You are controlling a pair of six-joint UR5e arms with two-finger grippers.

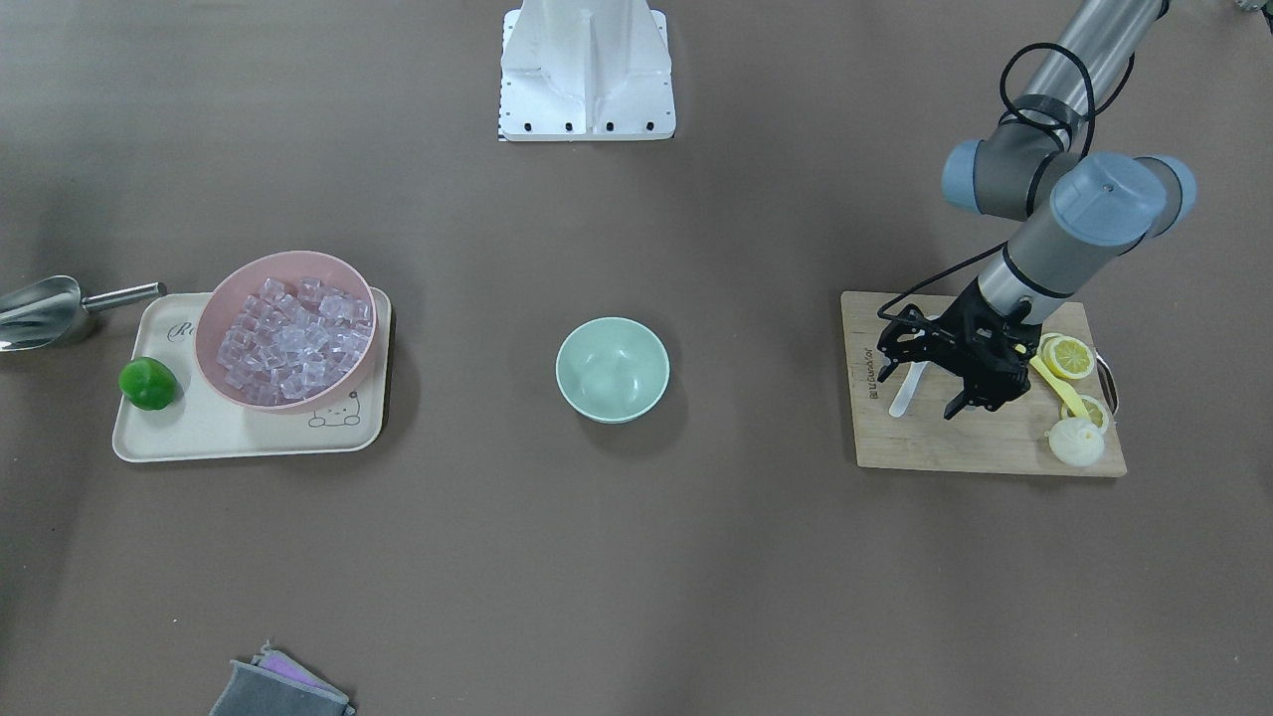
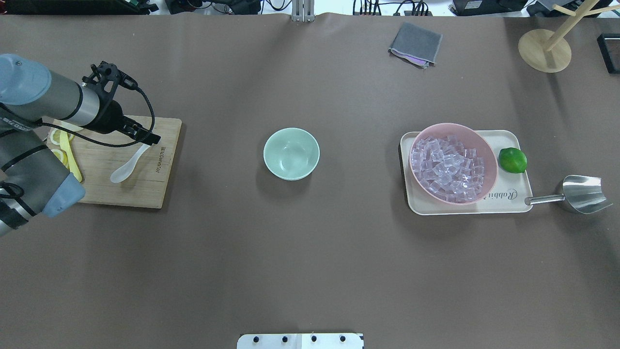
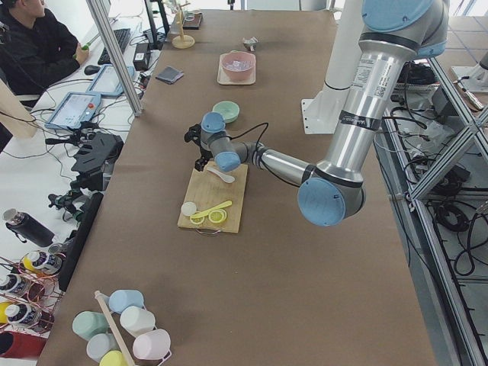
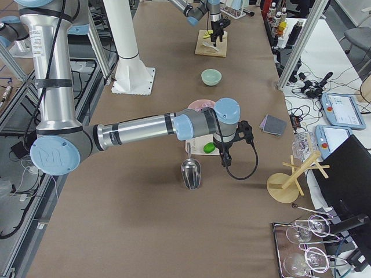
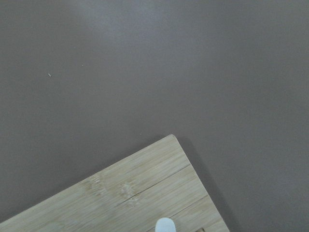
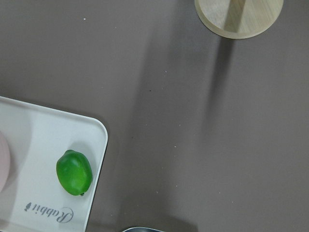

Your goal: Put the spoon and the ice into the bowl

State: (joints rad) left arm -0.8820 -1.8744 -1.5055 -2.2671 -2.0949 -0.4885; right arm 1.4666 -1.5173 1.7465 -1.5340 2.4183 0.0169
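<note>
The white spoon [image 2: 127,167] lies on a wooden cutting board [image 2: 145,191] at the table's left end; its handle shows in the front view [image 1: 907,388]. My left gripper [image 1: 915,391] is open over the board, one finger on each side of the spoon's handle. The handle's tip shows in the left wrist view [image 5: 165,225]. The mint-green bowl [image 2: 291,153] stands empty in the table's middle. Clear ice cubes [image 2: 448,169] fill a pink bowl [image 2: 489,174]. My right gripper [image 4: 224,155] shows only in the right side view, above the tray's end; I cannot tell whether it is open or shut.
The pink bowl sits on a cream tray [image 2: 513,206] with a green lime [image 2: 512,160]. A steel scoop [image 2: 581,194] lies beside the tray. Lemon slices [image 1: 1069,358] and a yellow utensil [image 2: 72,157] lie on the board. A grey cloth [image 2: 415,43] and a wooden stand [image 2: 545,51] are at the far edge.
</note>
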